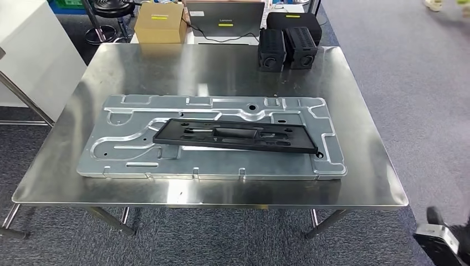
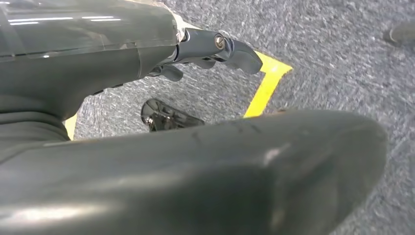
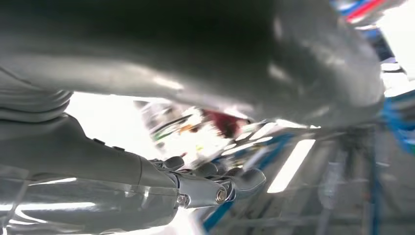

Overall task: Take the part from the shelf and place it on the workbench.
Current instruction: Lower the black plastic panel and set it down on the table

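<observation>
A long flat part (image 1: 235,136) lies lengthwise on a large metal plate (image 1: 138,166) at the centre of the workbench (image 1: 366,166), well apart from the right hand (image 3: 215,186) and left hand (image 2: 215,49). Two boxes (image 1: 287,49) stand at the workbench's far edge, a laptop (image 1: 224,18) and carton (image 1: 161,22) behind it.

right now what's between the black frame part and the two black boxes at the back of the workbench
In the head view, the far strip of the silver stamped panel, then bare steel workbench, lies between the black frame part and the black boxes.
</observation>
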You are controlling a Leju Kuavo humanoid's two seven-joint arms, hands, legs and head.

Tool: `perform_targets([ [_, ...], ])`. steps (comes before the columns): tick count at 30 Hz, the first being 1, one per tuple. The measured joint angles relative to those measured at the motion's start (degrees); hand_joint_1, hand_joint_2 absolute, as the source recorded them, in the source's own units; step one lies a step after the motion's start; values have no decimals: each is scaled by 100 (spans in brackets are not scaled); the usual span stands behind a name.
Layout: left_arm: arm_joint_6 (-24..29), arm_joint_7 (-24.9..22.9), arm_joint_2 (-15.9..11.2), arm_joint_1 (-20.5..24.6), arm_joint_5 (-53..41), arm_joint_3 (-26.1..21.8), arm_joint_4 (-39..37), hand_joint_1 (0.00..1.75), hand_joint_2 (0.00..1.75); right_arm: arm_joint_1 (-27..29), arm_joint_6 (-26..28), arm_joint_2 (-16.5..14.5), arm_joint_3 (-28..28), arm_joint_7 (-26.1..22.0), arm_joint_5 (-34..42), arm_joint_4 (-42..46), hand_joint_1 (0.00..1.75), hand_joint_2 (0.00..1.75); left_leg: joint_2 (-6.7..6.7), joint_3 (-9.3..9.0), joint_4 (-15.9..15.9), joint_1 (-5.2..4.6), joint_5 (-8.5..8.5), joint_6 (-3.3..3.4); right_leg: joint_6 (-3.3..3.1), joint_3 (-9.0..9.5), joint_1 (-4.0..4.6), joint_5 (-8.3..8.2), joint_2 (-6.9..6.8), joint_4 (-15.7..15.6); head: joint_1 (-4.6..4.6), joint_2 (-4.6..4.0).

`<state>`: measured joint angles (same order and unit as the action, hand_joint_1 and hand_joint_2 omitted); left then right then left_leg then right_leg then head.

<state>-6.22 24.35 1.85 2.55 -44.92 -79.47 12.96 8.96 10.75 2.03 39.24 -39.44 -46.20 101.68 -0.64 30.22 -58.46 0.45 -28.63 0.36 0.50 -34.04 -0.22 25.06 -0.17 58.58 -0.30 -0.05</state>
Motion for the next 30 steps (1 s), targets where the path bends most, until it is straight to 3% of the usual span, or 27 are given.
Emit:
perform_targets([
  [2, -14, 13, 2, 6, -24, -4, 3, 0, 0, 39, -173, -112, 528, -19, -290, -51, 0, 0, 22, 13, 33, -7, 73, 93, 69, -26, -29, 62, 11, 56, 2, -1],
  [4, -35, 39, 3, 14, -49, -5, 9, 0, 0, 41, -283, -201, 976, -19, -586, -199, 0, 0, 45, 72, 67, 0, 166, 177, 116, -163, -52, 439, 18, 437, 10, 1],
  [6, -54, 61, 3, 14, -66, -5, 14, 0, 0, 11, -393, -268, 1374, -19, -940, -481, 0, 0, 50, 180, 62, -21, 246, 204, 150, -383, -65, 939, 19, 1140, 13, 1],
  [7, -61, 67, 3, 13, -69, -8, 15, 0, 0, -19, -443, -294, 1559, -19, -1143, -690, 0, 0, 52, 240, 55, -35, 285, 204, 160, -441, -70, 1075, 18, 1419, 12, 1],
  [8, -66, 69, 3, 14, -71, -10, 17, 0, 0, -58, -473, -311, 1729, -18, -1337, -942, 0, 0, 53, 298, 47, -48, 321, 203, 161, -412, -73, 1090, 18, 1520, 12, 1],
  [9, -71, 70, 3, 16, -73, -15, 18, 0, 0, -107, -478, -321, 1898, -15, -1519, -1237, 0, 0, 54, 352, 38, -60, 358, 198, 151, -271, -74, 997, 18, 1400, 12, 1],
  [12, -83, 68, 11, 25, -104, -29, 20, 0, 0, -307, -403, -307, 2375, 29, -1983, -2288, 0, 0, 48, 456, 28, -84, 467, 155, 74, 545, -47, 642, 18, 248, 7, 1],
  [13, -86, 61, 17, 29, -119, -33, 20, 0, 0, -378, -349, -293, 2511, 93, -2143, -2672, 0, 0, 47, 466, 35, -81, 507, 125, 48, 715, -19, 589, 20, -38, 4, 1],
  [14, -86, 50, 25, 34, -136, -36, 20, 0, 0, -450, -257, -274, 2643, 197, -2317, -3081, 0, 0, 47, 474, 45, -65, 550, 90, 24, 781, 20, 572, 22, -186, 2, 1],
  [17, -56, -33, 62, 28, -191, -45, 20, 0, 0, -646, 194, -218, 3056, 660, -2883, -4484, 0, 0, 40, 547, 45, -1, 610, -22, -91, 704, 79, 397, 5, -315, 15, 0],
  [18, -41, -67, 77, 14, -214, -46, 20, 0, 0, -696, 333, -210, 3157, 843, -3022, -4918, 0, 0, 37, 599, -53, 7, 470, -47, -143, 649, 71, 326, -4, -341, 11, 0],
  [19, -27, -102, 86, -1, -236, -49, 20, 0, 0, -741, 431, -211, 3232, 1054, -3122, -5331, 0, 0, 35, 668, -262, 11, 222, -64, -184, 584, 58, 258, -10, -356, 6, 1],
  [21, -11, -173, 113, -17, -301, -50, 20, 0, 0, -823, 511, -230, 3341, 1556, -3250, -6107, 0, 0, 36, 816, -946, 16, -379, -93, -235, 422, 65, 142, -12, -336, -8, 1],
  [22, -4, -211, 120, -16, -332, -50, 20, 0, 0, -859, 492, -254, 3389, 1810, -3294, -6462, 0, 0, 37, 852, -1276, 17, -549, -106, -240, 334, 71, 85, -13, -318, -8, 1],
  [23, 1, -245, 125, -12, -364, -49, 20, 0, 0, -891, 437, -285, 3432, 2042, -3327, -6766, 0, 0, 37, 825, -1477, 16, -578, -113, -242, 240, 77, 29, -15, -295, -8, 1],
  [24, 7, -283, 125, -8, -396, -48, 20, 0, 0, -924, 354, -319, 3475, 2265, -3349, -7041, 0, 0, 37, 711, -1493, 13, -480, -112, -239, 142, 80, -24, -16, -266, -9, 1],
  [25, 16, -321, 125, -7, -425, -47, 20, 0, 0, -953, 252, -351, 3515, 2482, -3362, -7282, 0, 0, 37, 497, -1306, 4, -318, -97, -233, 42, 82, -73, -15, -230, -9, 1],
  [26, 27, -350, 124, -3, -453, -45, 20, 0, 0, -982, 150, -377, 3556, 2677, -3366, -7491, 0, 0, 39, 195, -956, -11, -186, -69, -225, -45, 79, -118, -15, -187, -10, 1],
  [28, 47, -386, 120, 18, -490, -40, 21, 0, 0, -1018, -14, -427, 3639, 2975, -3360, -7830, 0, 0, 47, -435, -92, -52, -189, -8, -186, -162, 77, -198, -20, -111, -5, 1],
  [30, 49, -400, 119, 41, -519, -37, 22, 0, 0, -1049, -163, -462, 3707, 3173, -3354, -8067, 0, 0, 53, -691, 339, -90, -289, 37, -123, -191, 60, -282, -36, -91, -12, 1],
])
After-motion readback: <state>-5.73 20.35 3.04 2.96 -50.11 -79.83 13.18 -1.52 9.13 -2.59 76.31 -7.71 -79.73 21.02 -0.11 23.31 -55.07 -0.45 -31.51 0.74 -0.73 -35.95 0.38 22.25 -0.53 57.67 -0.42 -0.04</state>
